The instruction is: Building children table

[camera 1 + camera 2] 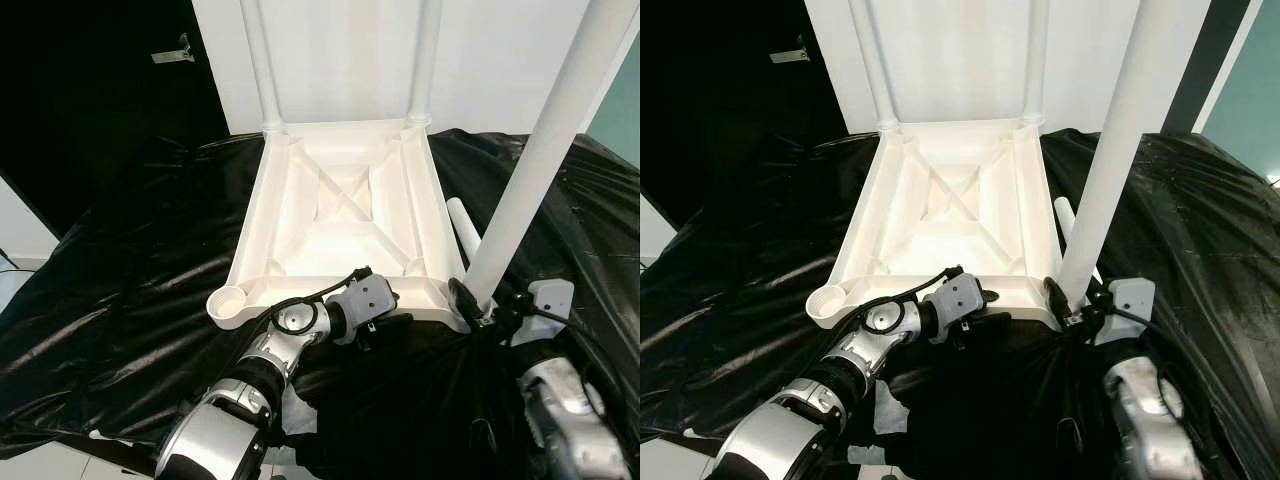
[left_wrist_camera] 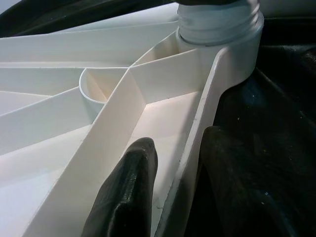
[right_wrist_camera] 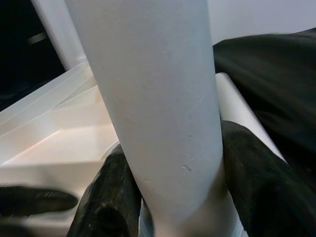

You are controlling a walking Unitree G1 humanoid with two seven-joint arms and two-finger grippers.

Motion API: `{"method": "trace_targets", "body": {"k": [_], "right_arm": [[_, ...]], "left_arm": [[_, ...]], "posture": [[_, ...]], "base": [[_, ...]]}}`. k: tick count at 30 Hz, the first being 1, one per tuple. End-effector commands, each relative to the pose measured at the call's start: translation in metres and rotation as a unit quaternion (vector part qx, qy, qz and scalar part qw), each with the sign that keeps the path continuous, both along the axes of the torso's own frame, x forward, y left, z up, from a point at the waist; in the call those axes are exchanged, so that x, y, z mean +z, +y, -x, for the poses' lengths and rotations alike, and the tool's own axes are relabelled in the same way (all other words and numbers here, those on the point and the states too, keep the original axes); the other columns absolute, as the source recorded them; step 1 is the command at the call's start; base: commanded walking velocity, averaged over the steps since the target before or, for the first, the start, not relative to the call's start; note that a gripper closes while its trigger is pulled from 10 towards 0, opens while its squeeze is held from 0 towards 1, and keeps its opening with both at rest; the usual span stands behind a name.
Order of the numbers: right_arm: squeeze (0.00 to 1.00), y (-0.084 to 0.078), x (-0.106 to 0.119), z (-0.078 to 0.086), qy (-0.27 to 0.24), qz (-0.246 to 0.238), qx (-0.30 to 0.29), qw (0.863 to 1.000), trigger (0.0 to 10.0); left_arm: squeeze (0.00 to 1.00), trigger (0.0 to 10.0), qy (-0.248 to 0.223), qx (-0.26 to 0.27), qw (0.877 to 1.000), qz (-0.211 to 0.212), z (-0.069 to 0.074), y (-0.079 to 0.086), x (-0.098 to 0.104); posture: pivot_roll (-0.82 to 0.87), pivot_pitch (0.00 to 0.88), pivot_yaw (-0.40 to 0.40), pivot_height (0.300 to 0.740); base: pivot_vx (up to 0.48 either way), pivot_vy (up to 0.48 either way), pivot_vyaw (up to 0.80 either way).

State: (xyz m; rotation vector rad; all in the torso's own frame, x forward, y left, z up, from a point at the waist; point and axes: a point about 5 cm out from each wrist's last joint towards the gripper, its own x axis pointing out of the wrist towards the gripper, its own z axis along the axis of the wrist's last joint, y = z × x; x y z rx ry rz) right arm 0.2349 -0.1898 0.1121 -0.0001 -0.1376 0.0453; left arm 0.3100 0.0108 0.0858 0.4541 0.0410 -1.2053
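Currently the white tabletop [image 1: 345,215] lies upside down on the black-sheeted bench [image 1: 120,300], sockets facing up so legs can be fitted. Two far legs already stand in place. Right tool [image 1: 478,305] is clamped around the third leg [image 1: 530,160] at the near right corner, holding it upright. Left tool [image 1: 385,325] pinches the near rim, probably to steady it. One loose leg [image 1: 466,228] lies beside the tabletop; near left socket [image 1: 230,300] is empty.
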Motion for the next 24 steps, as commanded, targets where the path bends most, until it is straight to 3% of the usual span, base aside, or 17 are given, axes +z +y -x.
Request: {"method": "trace_targets", "body": {"k": [1, 8, 9, 10, 11, 12, 14, 18, 19, 24], "right_arm": [[0.00, -0.002, -0.002, 0.003, -0.002, -0.009, -0.033, 0.999, 0.0], [0.00, 0.007, -0.006, 0.012, -0.005, 0.002, -0.075, 0.997, 0.0], [0.00, 0.008, -0.008, 0.012, 0.000, 0.002, -0.079, 0.997, 3.8], [0.00, 0.008, -0.008, 0.012, 0.000, 0.002, -0.079, 0.997, 3.8], [0.00, 0.009, -0.009, 0.011, 0.004, 0.001, -0.074, 0.997, 10.0], [1.00, 0.011, -0.007, 0.010, -0.003, -0.004, -0.057, 0.998, 10.0], [1.00, 0.016, -0.002, 0.008, -0.015, 0.002, -0.013, 1.000, 10.0], [1.00, 0.014, -0.001, 0.003, -0.008, 0.028, 0.005, 1.000, 10.0], [0.00, 0.010, -0.001, 0.000, -0.003, 0.048, 0.010, 0.999, 10.0], [0.00, -0.001, 0.001, -0.004, 0.001, 0.119, 0.038, 0.992, 10.0]], "left_arm": [[0.00, 10.0, 0.042, 0.037, 0.998, -0.027, 0.007, 0.009, -0.025], [0.00, 10.0, 0.042, 0.040, 0.998, -0.028, 0.006, 0.010, -0.025], [0.00, 10.0, 0.042, 0.040, 0.998, -0.029, 0.006, 0.011, -0.025], [0.00, 10.0, 0.042, 0.040, 0.998, -0.029, 0.006, 0.011, -0.025], [0.00, 10.0, 0.042, 0.040, 0.998, -0.029, 0.006, 0.011, -0.024], [0.00, 10.0, 0.042, 0.039, 0.998, -0.029, 0.006, 0.011, -0.024], [0.00, 10.0, 0.042, 0.038, 0.998, -0.028, 0.005, 0.009, -0.023], [0.00, 10.0, 0.042, 0.036, 0.998, -0.027, 0.006, 0.007, -0.023], [0.00, 10.0, 0.042, 0.036, 0.998, -0.026, 0.006, 0.007, -0.023], [0.00, 10.0, 0.044, 0.036, 0.998, -0.026, 0.007, 0.007, -0.024]], "posture": [[-0.09, 0.000, 0.042, 0.740], [-0.09, 0.000, 0.044, 0.740], [-0.09, 0.000, 0.047, 0.740], [-0.09, 0.000, 0.047, 0.740], [-0.10, 0.000, 0.048, 0.740], [-0.10, 0.000, 0.050, 0.740], [-0.10, 0.000, 0.050, 0.740], [-0.10, 0.000, 0.049, 0.740], [-0.10, 0.000, 0.049, 0.740], [-0.10, 0.000, 0.048, 0.740]], "base": [[0.000, 0.000, 0.00], [0.000, 0.000, 0.00], [0.000, 0.000, 0.00], [0.000, 0.000, 0.00], [0.000, 0.000, 0.00], [0.000, 0.000, 0.00], [0.000, 0.000, 0.00], [0.000, 0.000, 0.00], [0.000, 0.000, 0.00], [0.000, 0.000, 0.00]]}}
